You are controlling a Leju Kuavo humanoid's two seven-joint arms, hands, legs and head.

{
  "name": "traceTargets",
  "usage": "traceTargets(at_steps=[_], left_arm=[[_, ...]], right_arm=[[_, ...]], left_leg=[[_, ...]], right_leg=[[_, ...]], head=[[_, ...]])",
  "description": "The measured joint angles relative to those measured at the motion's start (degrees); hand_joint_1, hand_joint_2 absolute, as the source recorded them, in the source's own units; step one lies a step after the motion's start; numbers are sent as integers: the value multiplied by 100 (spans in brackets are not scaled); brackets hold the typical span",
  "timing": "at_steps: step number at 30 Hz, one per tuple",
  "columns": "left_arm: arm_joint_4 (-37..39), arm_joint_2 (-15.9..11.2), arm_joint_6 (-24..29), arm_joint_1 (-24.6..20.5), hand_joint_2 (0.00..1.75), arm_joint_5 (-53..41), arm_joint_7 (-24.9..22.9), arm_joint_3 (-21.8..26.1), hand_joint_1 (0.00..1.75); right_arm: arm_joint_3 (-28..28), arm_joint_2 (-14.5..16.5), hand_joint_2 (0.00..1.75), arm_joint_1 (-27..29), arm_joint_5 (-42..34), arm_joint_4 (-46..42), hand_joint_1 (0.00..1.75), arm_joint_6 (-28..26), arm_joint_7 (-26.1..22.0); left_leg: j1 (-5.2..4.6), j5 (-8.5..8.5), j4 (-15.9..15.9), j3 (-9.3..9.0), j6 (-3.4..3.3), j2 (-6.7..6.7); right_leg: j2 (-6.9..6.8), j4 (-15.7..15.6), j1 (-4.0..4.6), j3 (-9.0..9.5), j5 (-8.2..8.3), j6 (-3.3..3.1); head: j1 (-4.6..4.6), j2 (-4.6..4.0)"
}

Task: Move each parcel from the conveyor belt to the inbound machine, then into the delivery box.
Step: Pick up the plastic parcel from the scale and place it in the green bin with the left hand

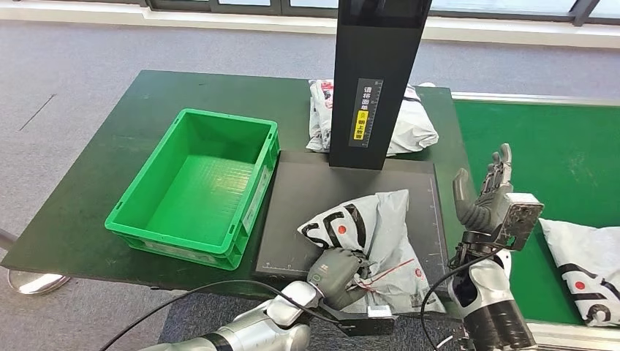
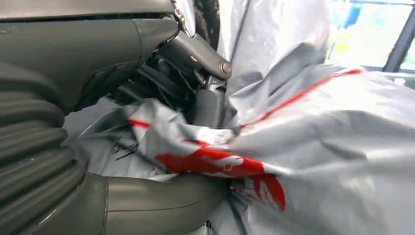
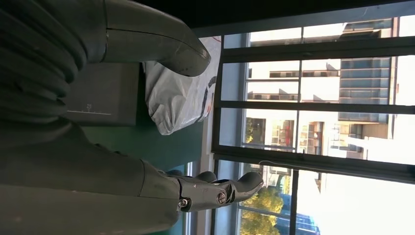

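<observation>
Parcel (image 1: 380,234) on inbound machine (image 1: 307,190), gripped by left hand (image 1: 338,272).

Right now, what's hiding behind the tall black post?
Behind the black post lies a grey parcel on the green table; it sticks out on both sides. Its middle is covered by the post, so any label there can't be seen.

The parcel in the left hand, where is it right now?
In the head view the parcel lies on the black scanner plate, gripped by the left hand, right of the green box.
</observation>
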State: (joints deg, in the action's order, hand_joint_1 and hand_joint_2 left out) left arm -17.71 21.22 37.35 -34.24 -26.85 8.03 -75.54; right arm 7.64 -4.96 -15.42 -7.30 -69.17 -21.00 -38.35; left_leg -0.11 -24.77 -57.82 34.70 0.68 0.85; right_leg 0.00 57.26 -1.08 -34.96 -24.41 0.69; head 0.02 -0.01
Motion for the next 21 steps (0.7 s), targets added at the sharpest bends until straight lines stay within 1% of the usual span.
traceTargets(at_steps=[4,6,8,10,12,14,17,19,21], left_arm=[[14,1,95,13,175,5,133,180,175],[-20,1,170,26,175,-282,348,464,175],[-137,0,224,62,175,-836,692,1046,175],[-347,-1,244,101,175,-1286,1112,1843,175],[-628,-2,246,109,175,-1496,1496,2638,175],[-975,-4,246,98,175,-1659,1772,3340,175],[-1458,-9,246,23,175,-1902,1963,4268,175],[-1694,-13,246,-25,175,-2039,2024,4725,175],[-1962,-15,246,-38,175,-2418,2060,5120,175]], right_arm=[[-1,0,175,44,4,-1,0,15,18],[-1,0,175,57,29,-1,0,46,60],[-1,1,175,70,74,-1,0,88,107],[-1,1,175,73,114,-1,0,132,139],[-1,0,175,60,135,1,0,173,169],[-2,-5,175,38,138,2,0,202,187],[-4,-25,175,15,125,2,0,213,191],[-8,-42,175,12,112,2,0,214,192],[-12,-58,175,12,89,2,0,211,192]], left_leg=[[0,0,0,1,0,0],[-1,0,0,1,0,-1],[-1,0,0,2,0,-1],[-1,1,0,2,0,-2],[-1,2,0,2,0,-3],[-1,3,0,1,1,-4],[0,4,0,1,1,-4],[0,5,0,2,1,-3],[0,5,0,2,1,-3]], right_leg=[[0,0,-1,-1,0,0],[1,0,-1,-2,0,0],[1,0,-1,-2,0,0],[1,0,-2,-3,1,0],[3,0,-1,-3,2,0],[5,1,-1,-4,2,-1],[5,2,0,-4,2,-1],[5,3,0,-4,3,-1],[6,4,0,-5,3,-1]], head=[[0,1],[0,1],[0,1],[0,1],[0,1],[0,1],[0,1],[0,1],[0,0]])
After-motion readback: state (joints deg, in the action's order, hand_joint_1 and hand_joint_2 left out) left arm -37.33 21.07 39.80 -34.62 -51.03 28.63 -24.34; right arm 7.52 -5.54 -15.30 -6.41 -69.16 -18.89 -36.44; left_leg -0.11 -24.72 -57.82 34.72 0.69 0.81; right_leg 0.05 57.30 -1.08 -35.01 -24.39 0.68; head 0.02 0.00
